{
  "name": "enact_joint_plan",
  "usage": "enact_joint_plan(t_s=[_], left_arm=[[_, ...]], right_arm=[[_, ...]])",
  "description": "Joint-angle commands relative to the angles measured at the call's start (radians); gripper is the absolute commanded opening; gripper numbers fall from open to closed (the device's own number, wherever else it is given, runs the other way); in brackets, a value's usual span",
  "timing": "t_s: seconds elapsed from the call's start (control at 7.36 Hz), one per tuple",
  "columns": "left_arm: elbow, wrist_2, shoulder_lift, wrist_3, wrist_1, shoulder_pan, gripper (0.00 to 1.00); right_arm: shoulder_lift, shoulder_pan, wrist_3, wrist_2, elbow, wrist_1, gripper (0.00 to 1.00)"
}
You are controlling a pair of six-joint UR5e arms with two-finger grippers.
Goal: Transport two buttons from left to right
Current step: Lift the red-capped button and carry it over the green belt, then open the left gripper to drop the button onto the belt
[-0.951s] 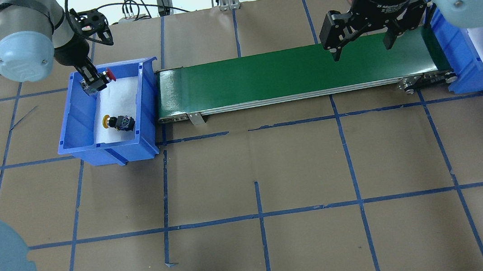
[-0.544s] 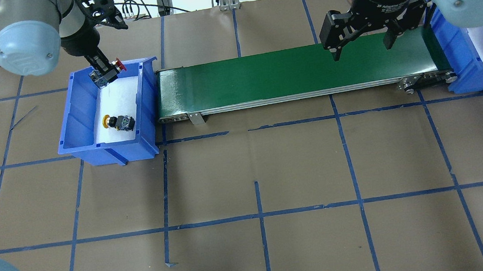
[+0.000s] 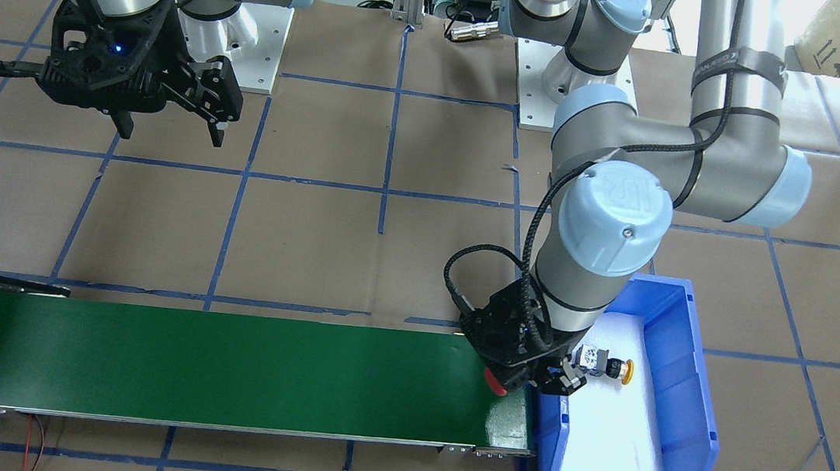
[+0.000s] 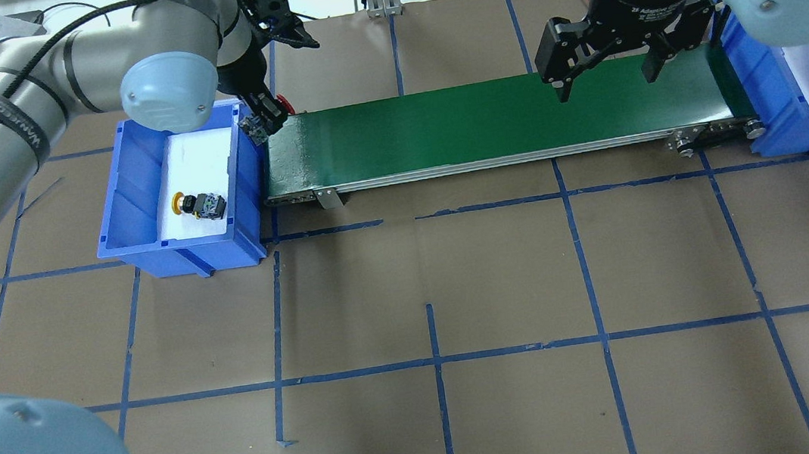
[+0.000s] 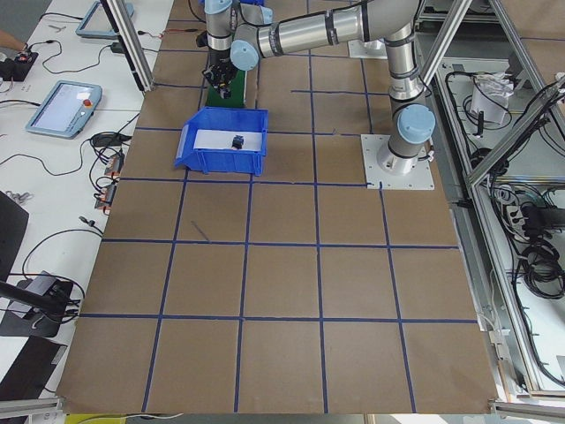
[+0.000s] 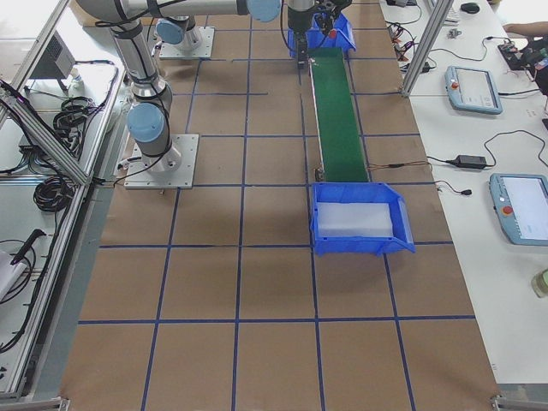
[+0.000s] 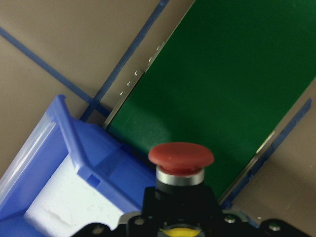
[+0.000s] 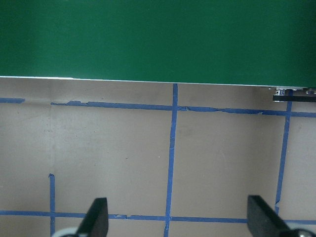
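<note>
My left hand [image 4: 260, 125] is pinching the red button [image 7: 181, 155] by its body, its cap over the green belt [image 4: 476, 123] just past the left bin [image 4: 129, 182] wall. The yellow button [image 4: 198, 205] lies in that bin. My right hand [image 4: 607, 82] hangs spread above the table beside the belt. I judge button 1 is mid-transfer. Next I'd lower it and release gently.

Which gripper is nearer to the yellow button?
Left. The left gripper, holding the red button, is beside the bin with the yellow button; the right gripper hangs open above the table beside the conveyor.
</note>
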Motion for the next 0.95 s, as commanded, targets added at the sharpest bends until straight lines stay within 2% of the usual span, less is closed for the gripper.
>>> enact_joint_plan(t_s=[0.0,0.27,0.41,0.68,0.82], left_arm=[[0.03,0.025,-0.061,-0.013,0.011,-0.042,0.03],[0.035,0.042,-0.092,-0.015,0.014,-0.047,0.05],[0.033,0.039,-0.092,-0.015,0.014,-0.047,0.56],[0.027,0.04,-0.089,-0.018,0.014,-0.047,0.93],[0.039,0.043,-0.068,-0.016,0.014,-0.036,0.95]], right_arm=[[0.0,0.0,0.0,-0.001,0.001,0.0,1.0],[0.0,0.0,0.0,-0.001,0.001,0.0,1.0],[0.0,0.0,0.0,-0.001,0.001,0.0,1.0],[0.0,0.0,0.0,-0.001,0.001,0.0,1.0],[0.0,0.0,0.0,-0.001,0.001,0.0,1.0]])
